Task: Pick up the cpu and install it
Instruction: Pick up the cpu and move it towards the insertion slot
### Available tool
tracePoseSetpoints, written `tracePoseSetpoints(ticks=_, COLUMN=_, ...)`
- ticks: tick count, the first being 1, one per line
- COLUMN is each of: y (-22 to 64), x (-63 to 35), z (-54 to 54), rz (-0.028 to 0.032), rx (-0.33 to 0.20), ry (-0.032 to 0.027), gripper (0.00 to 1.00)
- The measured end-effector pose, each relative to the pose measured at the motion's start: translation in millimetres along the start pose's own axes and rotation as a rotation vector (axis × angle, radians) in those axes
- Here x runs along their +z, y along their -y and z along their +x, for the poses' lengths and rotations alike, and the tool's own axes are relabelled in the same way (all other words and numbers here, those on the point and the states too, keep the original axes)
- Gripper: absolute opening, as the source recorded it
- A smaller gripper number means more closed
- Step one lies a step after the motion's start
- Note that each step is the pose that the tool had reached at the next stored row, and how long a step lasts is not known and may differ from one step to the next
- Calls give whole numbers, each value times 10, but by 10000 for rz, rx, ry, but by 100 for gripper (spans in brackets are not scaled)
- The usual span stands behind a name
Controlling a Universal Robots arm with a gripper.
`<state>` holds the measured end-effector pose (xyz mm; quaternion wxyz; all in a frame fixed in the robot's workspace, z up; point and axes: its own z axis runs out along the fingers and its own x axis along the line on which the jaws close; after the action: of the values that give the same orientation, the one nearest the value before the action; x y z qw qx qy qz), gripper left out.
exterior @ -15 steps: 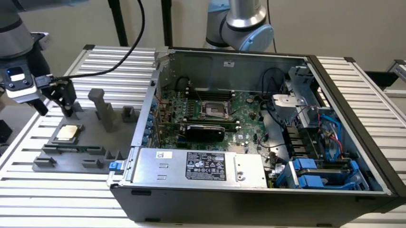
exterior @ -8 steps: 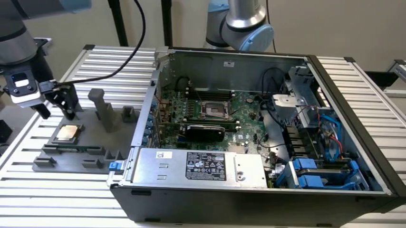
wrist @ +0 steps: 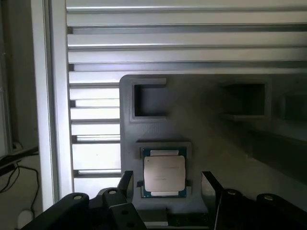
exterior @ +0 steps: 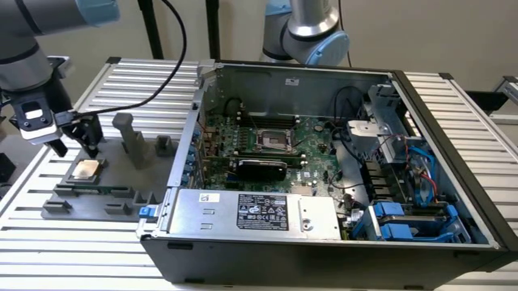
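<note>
Claw (exterior: 75,151) spread wide over the cpu (exterior: 86,170), nothing pinched.

Two dark, flat fingers (wrist: 125,184) stood apart, one to each side of the chip, and gripped nothing; whether the tips touched the holder could not be told. The cpu lay flat in a square recess of a matte grey moulded holder (exterior: 121,195), its top a dull silver plate with a thin green-teal rim showing at its edges. The holder carried other rectangular pockets and one upright grey post near the chip. It rested on a ribbed aluminium table (exterior: 145,79), with open slats toward the exterior view's left. Right beside the holder, toward the exterior view's right, sat an open sheet-metal computer case (exterior: 324,251), its silver-framed motherboard socket (exterior: 273,140) uncovered behind the labelled silver power-supply box (exterior: 255,212).
</note>
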<state>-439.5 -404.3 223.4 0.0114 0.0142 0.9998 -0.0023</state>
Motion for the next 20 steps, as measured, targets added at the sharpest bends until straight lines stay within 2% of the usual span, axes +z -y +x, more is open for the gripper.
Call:
tracePoseSetpoints(ticks=14, y=31, x=252, z=5, rz=-1, rx=-20, ry=1, gripper=67)
tracePoseSetpoints(ticks=20, y=35, x=295, z=6, rz=0, rx=-33, ry=0, gripper=67)
